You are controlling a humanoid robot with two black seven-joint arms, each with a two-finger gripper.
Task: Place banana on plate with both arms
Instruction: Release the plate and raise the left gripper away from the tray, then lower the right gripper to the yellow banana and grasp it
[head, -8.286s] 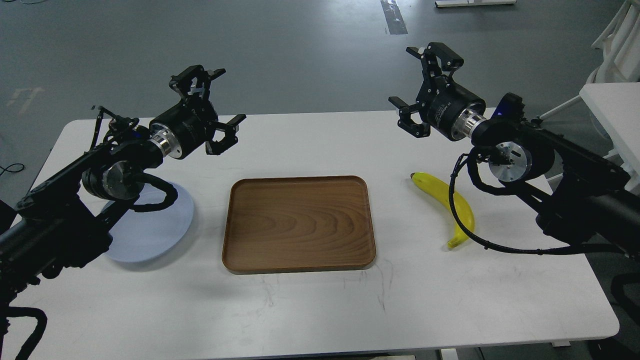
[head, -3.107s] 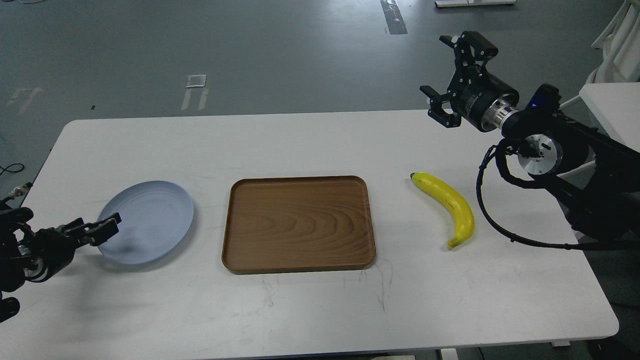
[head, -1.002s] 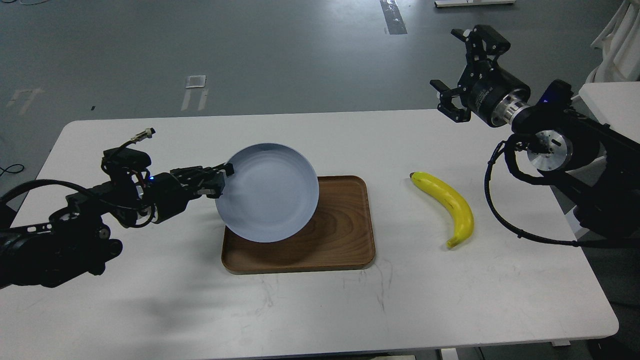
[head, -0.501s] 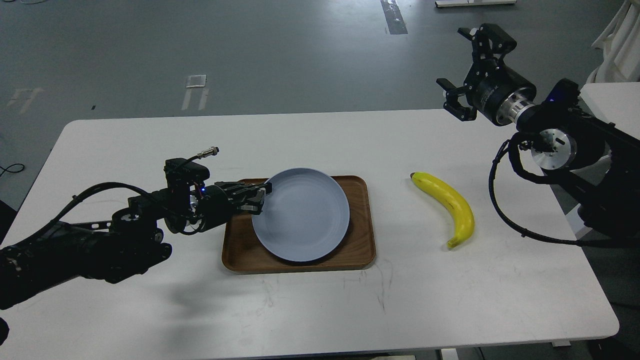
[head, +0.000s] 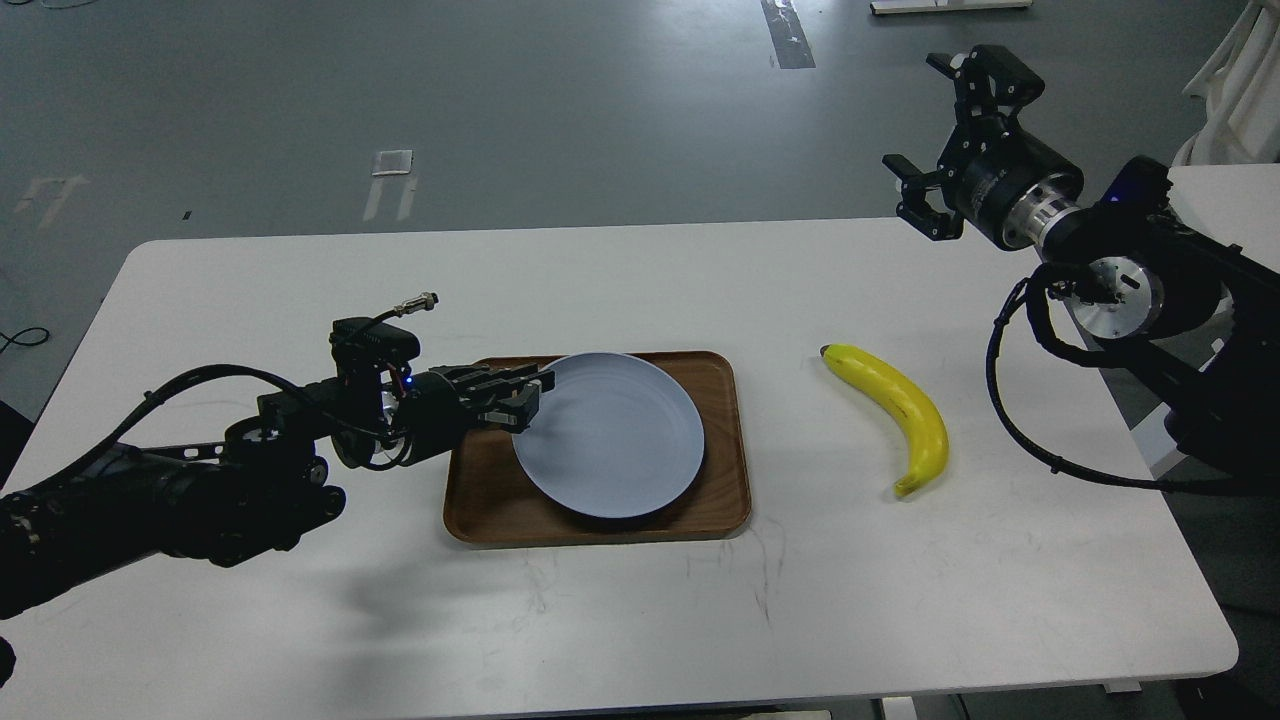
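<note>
Head view shows the banana (head: 893, 413) lying flat on the white table (head: 640, 610), at about three o'clock from the wooden tray (head: 478, 500). Its dark stem tip points to about ten o'clock and its thin yellow end points down to about six o'clock. It is well apart from the tray, and nothing touches it.

At nine o'clock from the banana sits the plate (head: 610, 440) — round, pale blue-grey, resting inside the brown tray. The plate fills most of the right part of the tray, and a strip of bare wood shows on the tray's left side.

The left gripper (head: 528, 397) is at the plate's left rim, at about ten o'clock on the plate. Its fingers are opening at the rim, so it is letting go of the plate. The left arm (head: 200, 480) stretches low over the table from the left edge.

The right gripper (head: 950, 135) is up high at about one o'clock from the banana, past the far edge of the table. Its two fingers are spread wide, and it holds nothing. The right arm (head: 1150, 310) comes in from the right edge — a black cable (head: 1010, 410) loops down from it, near the banana.
</note>
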